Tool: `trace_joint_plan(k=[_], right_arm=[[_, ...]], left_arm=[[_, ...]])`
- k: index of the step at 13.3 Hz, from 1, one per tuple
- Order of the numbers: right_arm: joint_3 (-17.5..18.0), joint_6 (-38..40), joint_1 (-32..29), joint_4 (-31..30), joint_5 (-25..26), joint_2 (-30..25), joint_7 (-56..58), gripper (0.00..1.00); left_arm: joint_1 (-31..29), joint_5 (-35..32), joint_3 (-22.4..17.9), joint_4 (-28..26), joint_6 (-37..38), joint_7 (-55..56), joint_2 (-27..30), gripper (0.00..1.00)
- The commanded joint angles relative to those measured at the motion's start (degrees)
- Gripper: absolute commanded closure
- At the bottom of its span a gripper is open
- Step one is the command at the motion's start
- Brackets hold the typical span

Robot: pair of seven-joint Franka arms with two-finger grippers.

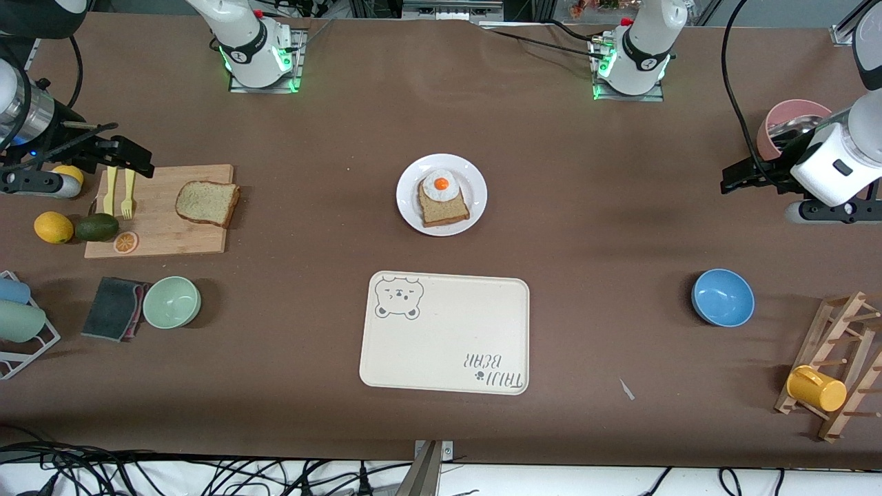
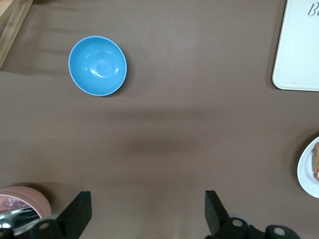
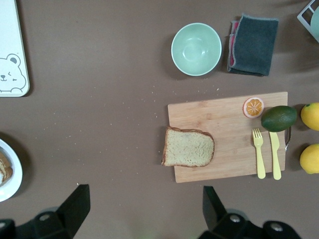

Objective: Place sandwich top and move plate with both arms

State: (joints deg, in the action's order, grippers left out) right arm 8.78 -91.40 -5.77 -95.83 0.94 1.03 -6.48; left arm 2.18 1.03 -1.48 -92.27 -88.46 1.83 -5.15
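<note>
Sandwich top (image 1: pixel 207 202): flat on cutting board (image 1: pixel 159 234), at board's corner toward table centre, crust overhanging that edge. Judged light, soft, crushable; pinch across opposite crusts, gently.

Plate (image 1: pixel 473 208): mid-table, carrying egg-topped slice (image 1: pixel 442 199). Judged rigid, slick, shallow rim; take at rim on opposite sides.

Right gripper (image 1: pixel 127 157): fingers spread, empty, over board's fork-and-knife end. Left gripper (image 1: pixel 741 176): fingers spread, empty, over bare tabletop beside pink cup (image 1: pixel 787 121).

Open tabletop between board and plate. Bear-print tray (image 1: pixel 446 332) nearer front camera than plate, bare.
</note>
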Motion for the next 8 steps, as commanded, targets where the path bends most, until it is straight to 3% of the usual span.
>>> trace_joint_plan(k=[1, 4, 8], right_arm=[[1.32, -3.07, 0.68, -2.86, 1.52, 0.03, -1.08, 0.00], [3.43, -7.20, 0.59, -7.78, 2.75, 0.02, -1.08, 0.00], [4.14, -20.03, 0.85, -22.35, 5.39, -0.59, -4.56, 0.00]], left_arm=[[-0.42, 0.64, -0.01, 0.08, -0.83, 0.11, 0.14, 0.00], [-0.60, 0.64, -0.01, -0.45, -1.37, -0.07, 0.67, 0.00], [-0.60, 0.64, -0.10, -0.10, -0.66, -0.07, 0.76, 0.00]])
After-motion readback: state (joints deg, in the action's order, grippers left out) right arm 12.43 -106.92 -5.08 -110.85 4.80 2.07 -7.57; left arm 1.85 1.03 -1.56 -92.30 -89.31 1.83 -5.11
